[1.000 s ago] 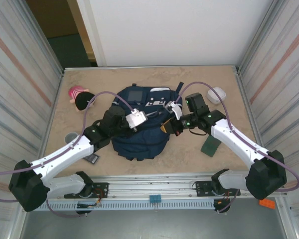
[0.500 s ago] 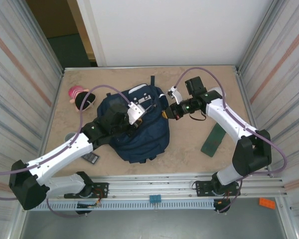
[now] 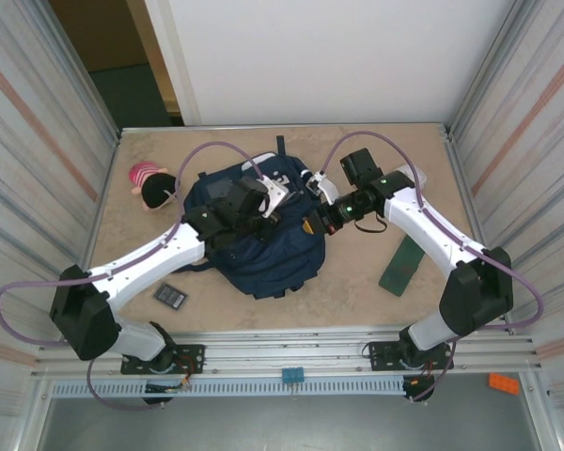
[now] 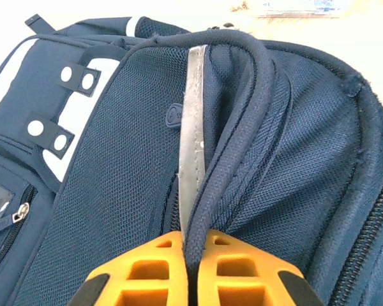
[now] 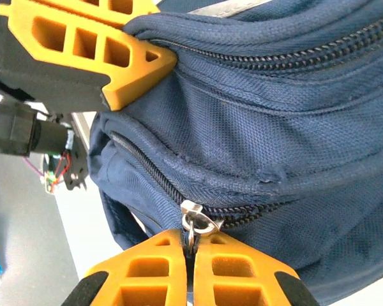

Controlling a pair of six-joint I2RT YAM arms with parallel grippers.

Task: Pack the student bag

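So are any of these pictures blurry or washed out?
Left wrist view: the pale table behind the navy-blue fabric backpack is blown out white, mesh sharp. Right wrist view: silver zipper pull crisp, background at left soft. Top view: even light, faint shadows.

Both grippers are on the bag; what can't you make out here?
Inside the student bag: top view, its fabric and both arms cover it.
End of the zipper pull: right wrist view, pinched inside the right gripper.
Part of the bag's edge: left wrist view, buried in the left gripper.
The small dark flat item: top view, too small to identify.
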